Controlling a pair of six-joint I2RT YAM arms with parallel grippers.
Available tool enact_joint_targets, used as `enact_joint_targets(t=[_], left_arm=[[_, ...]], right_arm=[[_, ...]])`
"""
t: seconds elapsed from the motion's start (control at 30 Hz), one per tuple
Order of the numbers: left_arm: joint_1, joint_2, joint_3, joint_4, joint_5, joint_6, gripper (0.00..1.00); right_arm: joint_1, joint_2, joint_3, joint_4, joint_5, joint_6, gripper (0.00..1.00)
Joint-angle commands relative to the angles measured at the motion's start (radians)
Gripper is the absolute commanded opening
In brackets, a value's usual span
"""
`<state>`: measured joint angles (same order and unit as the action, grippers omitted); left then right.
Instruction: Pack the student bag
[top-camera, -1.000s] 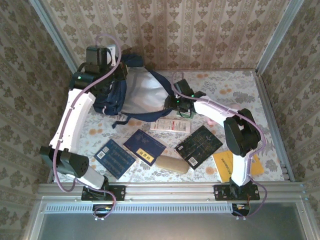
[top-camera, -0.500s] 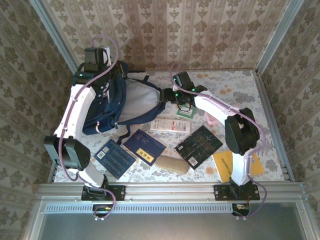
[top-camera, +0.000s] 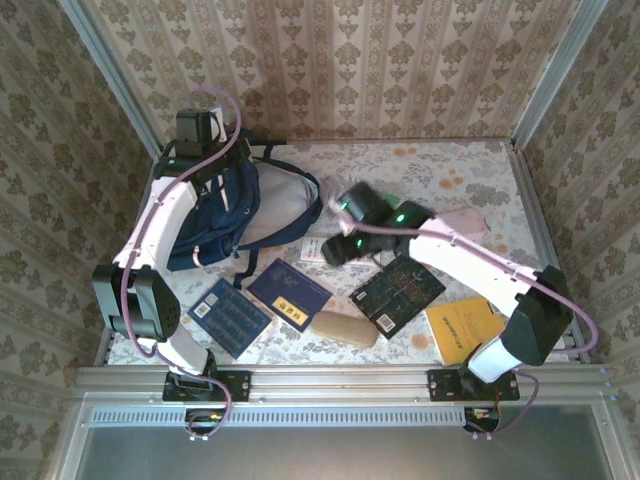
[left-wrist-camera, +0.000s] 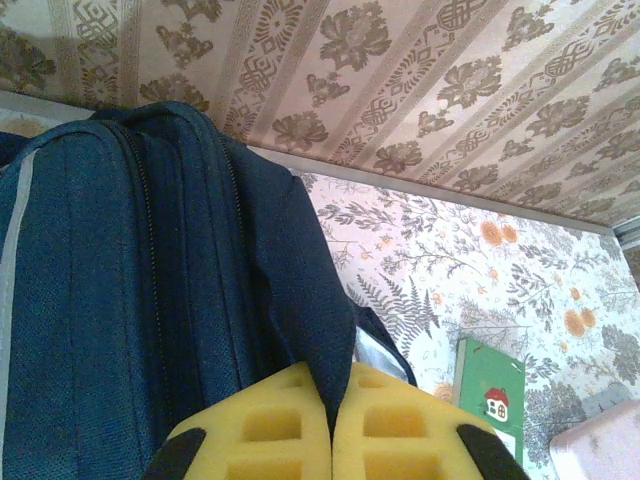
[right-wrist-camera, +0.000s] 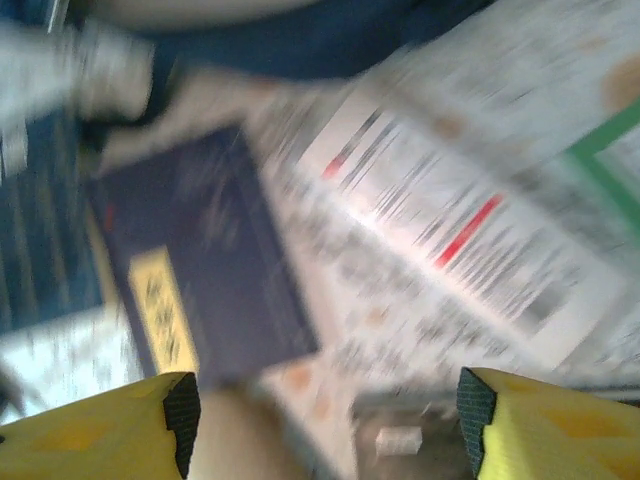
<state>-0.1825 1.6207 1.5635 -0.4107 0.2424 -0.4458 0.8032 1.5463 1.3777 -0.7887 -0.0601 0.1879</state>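
Observation:
The student bag (top-camera: 222, 210), navy with pale trim, lies at the table's back left, its pale lining showing. My left gripper (top-camera: 212, 165) is at its top edge. In the left wrist view that gripper (left-wrist-camera: 335, 400) is shut on a fold of the bag (left-wrist-camera: 120, 280). My right gripper (top-camera: 333, 252) hangs open over a white booklet (top-camera: 318, 250) near the bag's mouth. In the blurred right wrist view the open right gripper (right-wrist-camera: 325, 410) holds nothing, above a navy book with a yellow label (right-wrist-camera: 200, 270) and the white booklet (right-wrist-camera: 440, 200).
Along the front lie a blue book (top-camera: 228, 315), the navy book (top-camera: 290, 293), a beige pencil case (top-camera: 345, 328), a black book (top-camera: 397, 290) and a yellow book (top-camera: 470, 330). A green book (left-wrist-camera: 490, 385) lies right of the bag. A pink item (top-camera: 465, 220) sits at the right.
My right arm swung from the bag's mouth toward the near side, over the white booklet, its jaws widening. The left gripper kept its hold while the bag sank and settled.

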Motion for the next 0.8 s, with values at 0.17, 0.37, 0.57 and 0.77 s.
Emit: enact_joint_targets(t=[0.17,0.37,0.57,0.77], left_arm=[[0.009,-0.064,0.013,0.091,0.052,-0.014,0.00],[0.008,-0.064,0.016,0.088,0.064,-0.010,0.00],[0.000,-0.059,0.015,0.092,0.074,-0.011,0.00],[-0.021,-0.047,0.022,0.088,0.083,0.001,0.00]], right_arm=[[0.244,0.100,-0.123,-0.200,0.127,-0.351,0.76],[0.318,0.203,-0.158,-0.152,0.155,-0.381,0.82],[0.318,0.270,-0.175,-0.106,0.214,-0.369,0.82],[0.318,0.282,-0.179,-0.080,0.234,-0.372,0.82]])
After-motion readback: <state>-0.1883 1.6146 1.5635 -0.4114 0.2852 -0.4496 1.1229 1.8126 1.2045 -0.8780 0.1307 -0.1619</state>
